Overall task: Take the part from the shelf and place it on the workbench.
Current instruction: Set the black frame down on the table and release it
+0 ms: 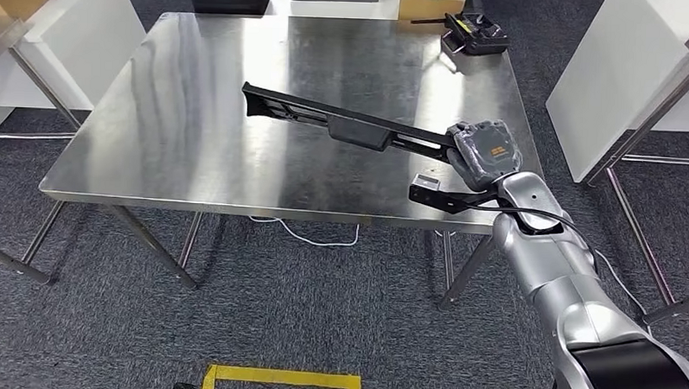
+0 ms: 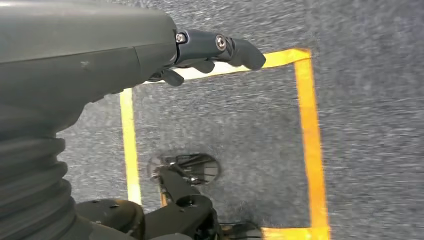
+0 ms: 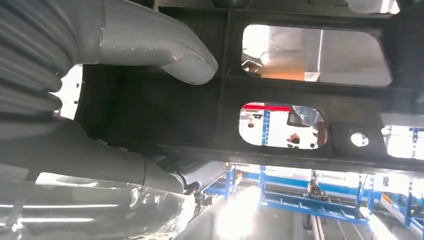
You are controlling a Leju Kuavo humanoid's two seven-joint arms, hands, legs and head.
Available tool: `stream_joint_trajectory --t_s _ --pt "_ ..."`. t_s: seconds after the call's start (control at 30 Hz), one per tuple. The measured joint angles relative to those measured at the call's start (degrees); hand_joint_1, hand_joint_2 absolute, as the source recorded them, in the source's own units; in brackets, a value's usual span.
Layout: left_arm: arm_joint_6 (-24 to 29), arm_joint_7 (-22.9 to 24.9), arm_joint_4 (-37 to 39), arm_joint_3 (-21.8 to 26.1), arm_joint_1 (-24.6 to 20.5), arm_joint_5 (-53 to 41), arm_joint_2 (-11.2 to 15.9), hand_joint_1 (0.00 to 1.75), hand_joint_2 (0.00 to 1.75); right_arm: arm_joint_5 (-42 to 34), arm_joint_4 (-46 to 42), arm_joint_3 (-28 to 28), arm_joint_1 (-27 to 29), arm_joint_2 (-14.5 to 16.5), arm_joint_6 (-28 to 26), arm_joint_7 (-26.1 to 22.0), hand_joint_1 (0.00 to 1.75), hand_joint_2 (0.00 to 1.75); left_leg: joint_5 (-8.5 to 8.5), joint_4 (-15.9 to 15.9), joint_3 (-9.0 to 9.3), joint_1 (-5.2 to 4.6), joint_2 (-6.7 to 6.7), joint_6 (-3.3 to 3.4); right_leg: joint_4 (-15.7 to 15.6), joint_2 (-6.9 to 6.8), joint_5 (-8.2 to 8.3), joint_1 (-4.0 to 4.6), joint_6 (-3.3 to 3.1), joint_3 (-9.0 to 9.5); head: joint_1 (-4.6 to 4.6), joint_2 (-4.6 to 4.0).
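Silver, glossy right arm (image 1: 553, 254) built of rounded segments, with black cable looping near wrist and black band lower down. Grey right hand (image 1: 483, 153) bearing small orange marking. Left hand (image 2: 150, 55) grey with ribbed cover, darker fingers (image 2: 235, 49), two silver screws.

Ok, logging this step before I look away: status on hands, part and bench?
Right robot hand grips long black part by one end, over workbench. Left robot hand empty, over carpet. Black case at far corner, off the part's path.
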Motion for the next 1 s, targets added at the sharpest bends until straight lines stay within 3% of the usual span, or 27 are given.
stream_joint_trajectory --t_s 0.03,0.1,0.13,0.17,0.2,0.23,0.3,0.33,0.37,0.43,0.5,0.6,0.67,0.7,0.73,0.77,0.8,0.83,0.87,0.9,0.97,1.0 --pt "0.0 0.0 0.0 0.0 0.0 0.0 0.0 0.0 1.75 0.0 0.0 0.1 0.0 0.0 0.0 0.0 1.75 1.75 -1.17 4.0 -2.49 -0.1 0.21 -0.04 -0.1 0.04 -0.45 0.15 -0.45 0.43 -0.08 0.0" --pt "0.1 0.0 0.0 0.0 0.0 0.0 0.0 0.0 1.75 -0.1 0.1 0.4 0.3 0.2 0.0 -0.1 1.75 1.75 -3.17 12.8 -9.16 -0.37 0.26 0.04 -0.1 0.04 -1.45 0.64 -1.06 1.39 -0.17 0.0" --pt "0.2 0.0 0.0 0.1 0.2 0.0 0.0 0.0 1.75 -0.2 0.1 0.5 0.5 0.3 0.0 -0.2 1.75 1.75 -2.74 15.4 -12.06 -0.54 0.26 0.33 -0.1 0.06 -2.04 0.94 -1.19 2.02 -0.19 0.0" --pt "0.3 0.0 0.0 0.1 0.3 0.0 0.0 0.0 1.75 -0.3 0.2 0.7 0.8 0.3 0.0 -0.5 1.75 1.75 -0.87 15.7 -13.86 -0.82 0.25 0.84 -0.1 0.09 -2.63 1.26 -1.33 2.77 -0.18 0.0" --pt "0.4 0.1 0.0 0.2 0.5 0.0 0.0 0.0 1.75 -0.3 0.2 0.9 1.0 0.4 0.0 -0.9 1.75 1.75 2.31 13.8 -14.59 -1.21 0.24 1.61 -0.2 0.12 -3.27 1.57 -1.42 3.64 -0.17 0.0" --pt "0.5 0.1 0.0 0.3 0.6 0.0 0.1 0.0 1.75 -0.4 0.2 1.1 1.1 0.5 0.0 -1.3 1.75 1.75 6.26 10.0 -14.47 -1.79 0.2 2.68 -0.3 0.15 -3.91 1.87 -1.5 4.6 -0.18 0.0" --pt "0.6 0.1 0.0 0.4 0.7 0.0 0.2 0.0 1.75 -0.6 0.3 1.4 1.2 0.8 0.0 -1.8 1.75 1.75 11.26 3.9 -13.11 -2.85 0.31 4.93 -0.9 0.22 -4.9 2.29 -1.43 6.31 0.06 0.0" --pt "0.6 0.0 0.0 0.5 0.6 0.0 0.3 0.0 1.75 -0.7 0.4 1.6 1.2 0.9 0.0 -2.0 1.75 1.75 11.95 2.2 -12.37 -3.3 0.39 5.85 -1.5 0.22 -5.18 2.33 -1.24 7.02 0.03 0.0" --pt "0.6 0.0 0.0 0.5 0.6 0.1 0.3 0.0 1.75 -0.8 0.4 1.8 1.3 1.1 0.0 -2.2 1.75 1.75 11.51 1.2 -11.43 -3.54 0.47 6.52 -1.8 0.17 -5.11 2.37 -0.88 7.57 0.0 0.0" --pt "0.6 0.0 0.0 0.7 0.4 0.1 0.3 0.0 1.75 -0.9 0.4 2.1 1.1 1.3 0.0 -2.6 1.75 1.75 10.83 -1.8 -8.89 -3.69 0.48 7.15 -1.8 0.01 -4.56 2.58 0.26 8.11 -0.29 0.0" --pt "0.6 -0.1 -0.1 0.9 0.3 0.1 0.1 0.0 1.75 -1.1 0.4 2.5 0.7 1.4 0.1 -3.2 1.75 1.75 10.47 -4.1 -6.34 -3.44 0.41 7.14 1.4 -0.1 -4.36 2.73 0.88 6.67 -0.35 0.0" --pt "0.7 -0.9 -0.1 1.1 0.2 0.0 0.0 0.0 1.75 -1.4 0.5 3.0 0.8 1.7 0.3 -3.8 1.75 1.75 9.5 -4.7 -4.31 -3.08 0.2 6.46 10.9 -0.13 -6.71 2.22 0.95 0.16 -0.35 0.0" --pt "1.3 -2.9 -0.1 1.3 0.2 -0.1 -0.3 0.0 1.75 -1.2 0.6 3.7 1.4 1.8 0.5 -4.0 1.75 1.75 8.48 -4.7 -3.06 -2.92 -0.08 5.73 12.9 -0.17 -8.22 1.83 1.24 -3.24 -0.31 0.0" --pt "1.7 -4.2 -0.1 1.4 0.3 0.0 -0.4 0.0 1.75 -1.1 0.6 4.0 1.6 1.8 0.6 -4.0 1.75 1.75 7.86 -4.7 -2.3 -2.86 -0.26 5.35 11.1 -0.21 -7.49 1.63 1.77 -3.68 -0.3 0.0" --pt "2.1 -5.3 -0.2 1.5 0.4 0.1 -0.5 0.0 1.75 -1.0 0.7 4.3 1.8 1.8 0.6 -4.0 1.75 1.75 7.19 -4.6 -1.5 -2.79 -0.39 5.0 7.8 -0.3 -5.51 1.41 2.66 -3.29 -0.28 0.0" --pt "2.3 -6.3 -0.2 1.7 0.4 0.2 -0.6 0.0 1.75 -0.9 0.8 4.6 1.9 1.8 0.6 -4.1 1.75 1.75 6.49 -4.6 -0.97 -2.76 -0.47 4.61 3.6 -0.51 -2.4 1.23 3.56 -2.5 -0.27 0.0" --pt "2.4 -7.1 -0.2 1.9 0.4 0.5 -0.7 0.0 1.75 -0.8 0.9 4.9 2.0 1.9 0.6 -4.1 1.75 1.75 5.74 -4.4 -0.35 -2.78 -0.51 4.24 0.1 -0.82 0.27 1.13 3.94 -1.83 -0.3 0.0" --pt "2.6 -7.7 -0.2 2.2 0.3 0.7 -0.7 0.0 1.75 -0.7 1.1 5.2 2.1 1.9 0.6 -4.1 1.75 1.75 5.07 -4.2 -0.14 -2.82 -0.52 3.8 -2.0 -1.07 2.27 1.31 3.55 -1.15 -0.29 0.0" --pt "2.7 -8.1 -0.2 2.5 0.2 1.1 -0.8 0.0 1.75 -0.7 1.2 5.5 2.1 2.1 0.6 -4.1 1.31 1.75 4.62 -3.9 0.04 -2.87 -0.49 3.33 -2.9 -1.23 3.33 1.6 2.63 -0.81 -0.31 0.0" --pt "3.0 -8.7 -0.3 2.9 0.2 1.6 -0.9 0.0 1.75 -0.7 1.3 5.8 2.1 2.1 0.6 -4.1 0.87 1.75 4.36 -3.7 0.3 -2.9 -0.44 2.96 -2.9 -1.27 3.23 1.76 1.48 -0.64 -0.37 0.0" --pt "3.4 -10.0 -0.3 3.8 0.1 2.4 -1.1 0.0 1.75 -0.9 1.4 6.1 1.9 2.3 0.5 -4.0 0.0 1.75 4.17 -2.5 -0.12 -2.8 -0.26 2.41 -3.1 -1.12 3.18 1.42 0.05 0.07 -0.42 0.0" --pt "3.5 -10.5 -0.4 4.3 0.0 3.0 -1.1 0.0 1.31 -1.0 1.4 6.2 1.7 2.4 0.4 -4.0 0.0 1.75 3.97 -0.6 -1.15 -2.71 -0.18 2.24 -3.3 -1.08 3.07 1.07 -0.4 0.43 -0.5 0.0"
